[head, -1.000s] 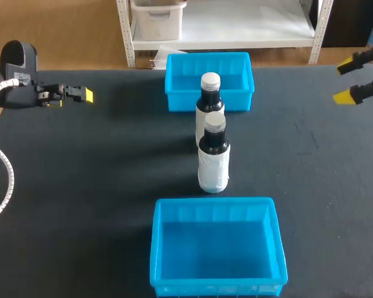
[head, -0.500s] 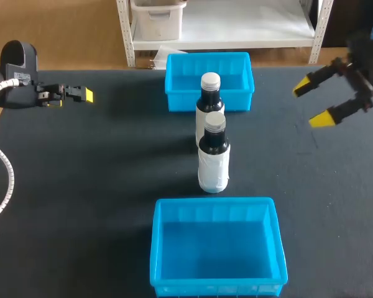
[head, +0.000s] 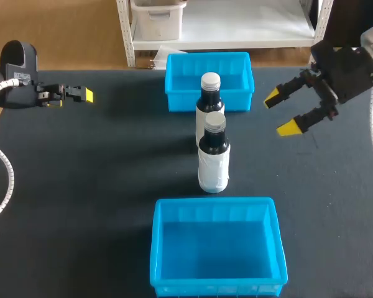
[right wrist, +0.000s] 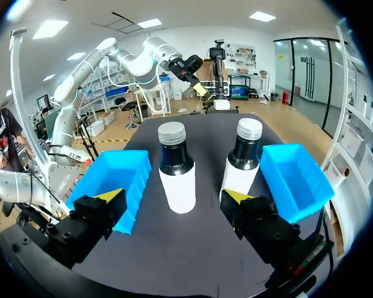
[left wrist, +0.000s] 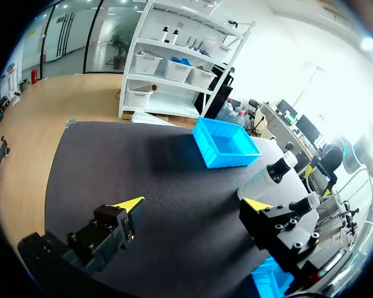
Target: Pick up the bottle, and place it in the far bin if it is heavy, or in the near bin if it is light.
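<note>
Two dark bottles with white wraps and pale caps stand upright mid-table, one behind the other: the near bottle and the far bottle. Just behind them sits the far blue bin; the near blue bin lies by the front edge. My right gripper hovers open to the right of the bottles, apart from them. Its wrist view shows the near bottle and far bottle ahead of its spread fingers. My left gripper hangs open at the far left, holding nothing.
Both bins look empty. Dark table surface stretches bare on either side of the bottles. In the left wrist view the far bin lies ahead across the table.
My right gripper has swung in from the far right edge toward the bottles and dropped lower, still open. The left arm, bottles and bins have not moved.
</note>
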You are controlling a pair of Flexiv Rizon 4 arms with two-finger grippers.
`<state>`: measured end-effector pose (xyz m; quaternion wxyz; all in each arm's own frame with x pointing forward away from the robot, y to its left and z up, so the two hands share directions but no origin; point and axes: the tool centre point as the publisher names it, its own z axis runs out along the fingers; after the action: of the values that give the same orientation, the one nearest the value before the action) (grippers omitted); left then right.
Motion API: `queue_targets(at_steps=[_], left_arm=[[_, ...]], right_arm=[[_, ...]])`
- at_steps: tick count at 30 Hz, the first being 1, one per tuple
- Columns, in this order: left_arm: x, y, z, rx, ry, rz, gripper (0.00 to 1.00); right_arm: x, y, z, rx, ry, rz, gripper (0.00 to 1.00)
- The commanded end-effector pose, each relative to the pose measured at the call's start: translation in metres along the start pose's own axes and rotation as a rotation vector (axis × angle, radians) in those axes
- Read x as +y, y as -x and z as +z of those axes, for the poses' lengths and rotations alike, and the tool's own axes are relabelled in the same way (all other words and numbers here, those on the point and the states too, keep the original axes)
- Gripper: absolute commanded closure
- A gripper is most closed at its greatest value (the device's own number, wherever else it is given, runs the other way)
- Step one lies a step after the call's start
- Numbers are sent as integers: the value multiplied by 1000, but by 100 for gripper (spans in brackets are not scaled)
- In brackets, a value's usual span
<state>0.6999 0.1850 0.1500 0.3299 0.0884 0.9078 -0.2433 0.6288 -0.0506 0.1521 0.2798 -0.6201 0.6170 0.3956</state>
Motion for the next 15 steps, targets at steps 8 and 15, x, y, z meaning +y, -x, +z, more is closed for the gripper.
queue_targets(at_steps=[8, 15], left_arm=[[0, 0, 0, 0, 0, 0, 0], [0, 0, 0, 0, 0, 0, 0]], right_arm=[[5, 7, 43, 40, -60, 17, 0], [2, 16, 65, 45, -50, 29, 0]])
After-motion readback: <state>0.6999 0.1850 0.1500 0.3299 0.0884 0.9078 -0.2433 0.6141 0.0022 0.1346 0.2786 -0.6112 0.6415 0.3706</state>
